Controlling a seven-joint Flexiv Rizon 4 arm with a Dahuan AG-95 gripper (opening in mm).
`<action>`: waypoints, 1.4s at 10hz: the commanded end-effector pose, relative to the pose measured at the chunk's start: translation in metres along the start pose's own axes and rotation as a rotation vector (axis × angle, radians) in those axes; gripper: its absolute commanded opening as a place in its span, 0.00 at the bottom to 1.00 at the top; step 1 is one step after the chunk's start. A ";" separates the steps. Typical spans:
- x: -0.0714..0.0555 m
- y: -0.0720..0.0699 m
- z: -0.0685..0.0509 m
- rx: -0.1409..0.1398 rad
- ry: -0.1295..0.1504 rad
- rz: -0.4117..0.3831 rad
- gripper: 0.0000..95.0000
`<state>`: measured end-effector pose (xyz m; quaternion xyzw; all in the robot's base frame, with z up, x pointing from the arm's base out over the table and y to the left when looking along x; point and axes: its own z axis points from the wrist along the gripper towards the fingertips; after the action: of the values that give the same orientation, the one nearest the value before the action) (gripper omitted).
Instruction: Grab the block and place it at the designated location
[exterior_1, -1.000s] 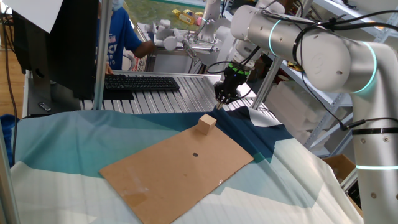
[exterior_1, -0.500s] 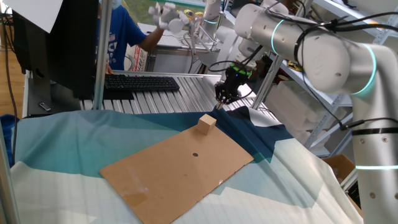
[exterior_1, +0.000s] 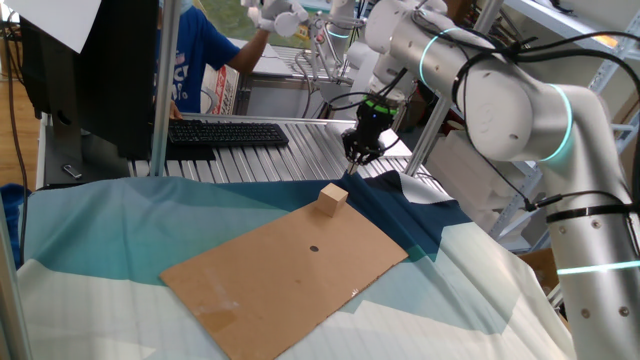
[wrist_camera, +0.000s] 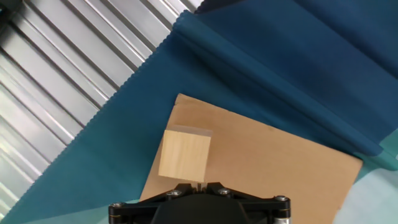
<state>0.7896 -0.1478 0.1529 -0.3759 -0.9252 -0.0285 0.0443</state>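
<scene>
A small pale wooden block (exterior_1: 333, 198) stands on the far corner of a brown cardboard sheet (exterior_1: 270, 280). The sheet has a small dark dot (exterior_1: 314, 249) near its middle. My gripper (exterior_1: 357, 155) hangs above and just behind the block, apart from it, fingers together and nothing held. In the hand view the block (wrist_camera: 185, 154) lies right below the gripper (wrist_camera: 196, 185) on the cardboard (wrist_camera: 267, 168); the jaws stand closed with only a hairline gap.
Blue and teal cloth (exterior_1: 110, 230) covers the table, with dark blue folds (exterior_1: 420, 215) right of the block. Behind are a ribbed metal surface (exterior_1: 300, 155), a black keyboard (exterior_1: 225, 132) and a person in blue (exterior_1: 195, 60).
The arm's upper links have swung slightly left and the gripper has risen a little. The block has not moved. The person's hand in the background has lifted.
</scene>
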 end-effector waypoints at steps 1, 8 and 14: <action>0.002 -0.002 0.001 -0.007 -0.008 -0.006 0.00; 0.003 -0.001 0.001 -0.006 -0.016 -0.009 0.00; 0.003 0.000 0.012 0.011 -0.026 0.010 0.00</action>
<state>0.7893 -0.1450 0.1402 -0.3802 -0.9239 -0.0211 0.0375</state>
